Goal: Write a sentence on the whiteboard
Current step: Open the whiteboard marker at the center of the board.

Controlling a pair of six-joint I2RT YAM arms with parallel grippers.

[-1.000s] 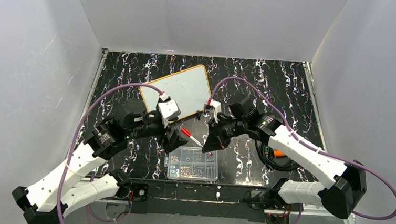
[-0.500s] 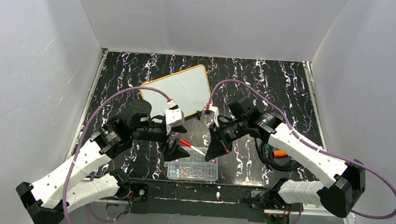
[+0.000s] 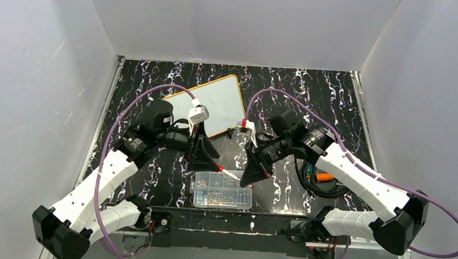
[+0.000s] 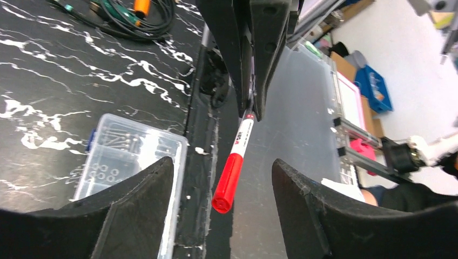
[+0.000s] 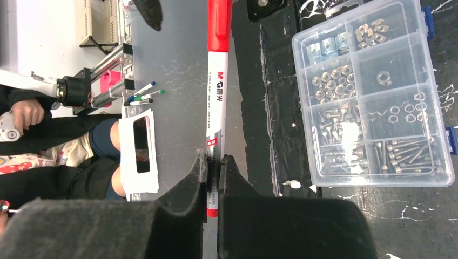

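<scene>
The whiteboard [image 3: 216, 101] lies flat at the back of the black marbled table, orange-rimmed; part of it is hidden behind the left wrist, and no sentence shows on the part I can see. My right gripper [image 5: 215, 159] is shut on the tail of a white marker [image 5: 217, 91] with a red cap [image 4: 228, 181], held above the table's near edge. In the top view the marker [image 3: 228, 174] spans between the two grippers. My left gripper [image 4: 222, 164] is open, its fingers on either side of the red cap with a gap on both sides.
A clear compartment box [image 3: 223, 190] of screws and nuts sits just under the marker, near the front edge. A coil of cables [image 3: 319, 178] with an orange piece lies to the right. White walls enclose the table on three sides.
My left wrist turned at the marker, and its jaws narrowed around the red cap. The right gripper shifted slightly up with the marker.
</scene>
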